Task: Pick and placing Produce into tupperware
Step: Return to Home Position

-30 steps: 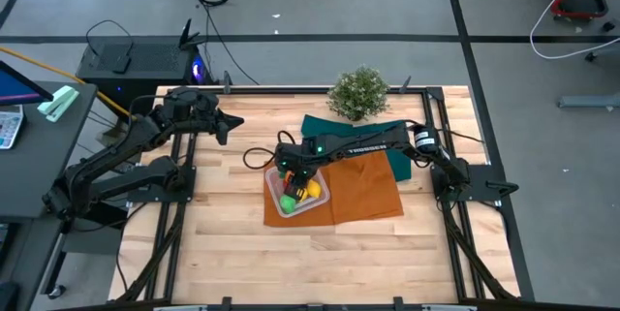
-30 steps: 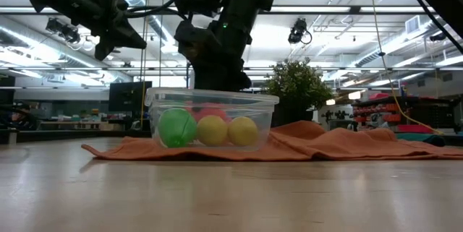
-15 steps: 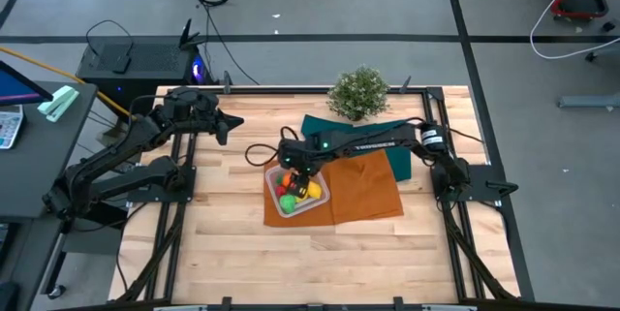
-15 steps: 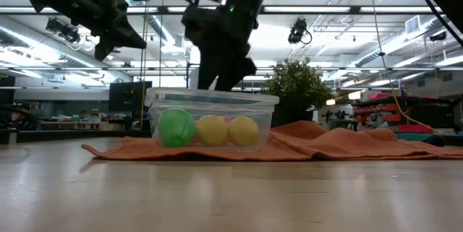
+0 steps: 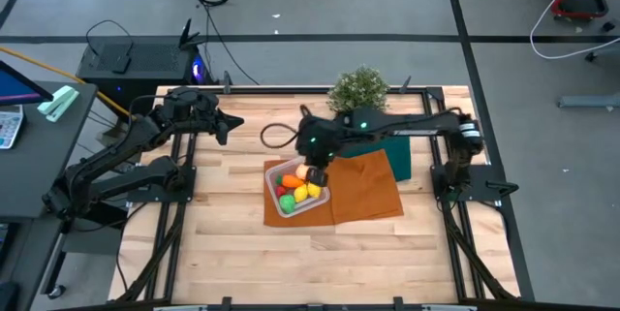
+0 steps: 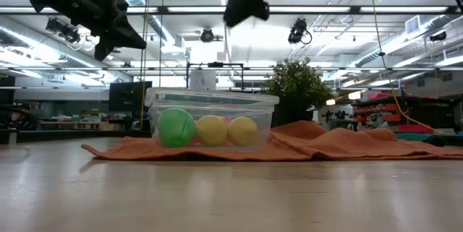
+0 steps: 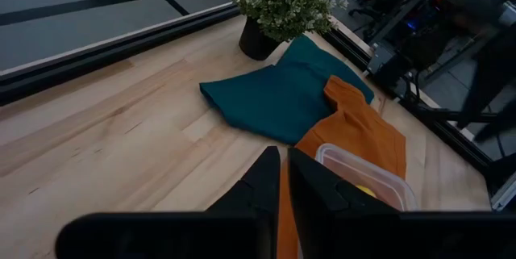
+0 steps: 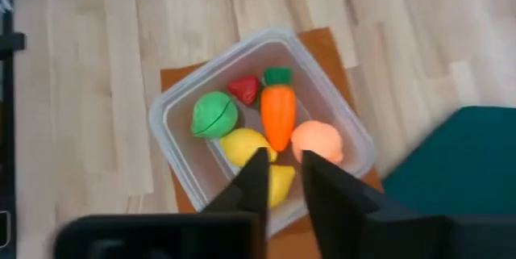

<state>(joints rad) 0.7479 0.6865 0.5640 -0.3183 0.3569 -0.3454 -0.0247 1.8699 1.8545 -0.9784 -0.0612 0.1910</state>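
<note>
Carrot (image 8: 277,118) flat in tupperware (image 8: 161,130), green end beside red piece (image 8: 244,89), tip toward lemon (image 8: 242,144)

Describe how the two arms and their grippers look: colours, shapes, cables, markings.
Both arms, left arm and right arm, are black, built of slim jointed links. The right arm carries a small green light and a black cable looping off its wrist. The left gripper and right gripper each have two dark, tapering fingers.
</note>
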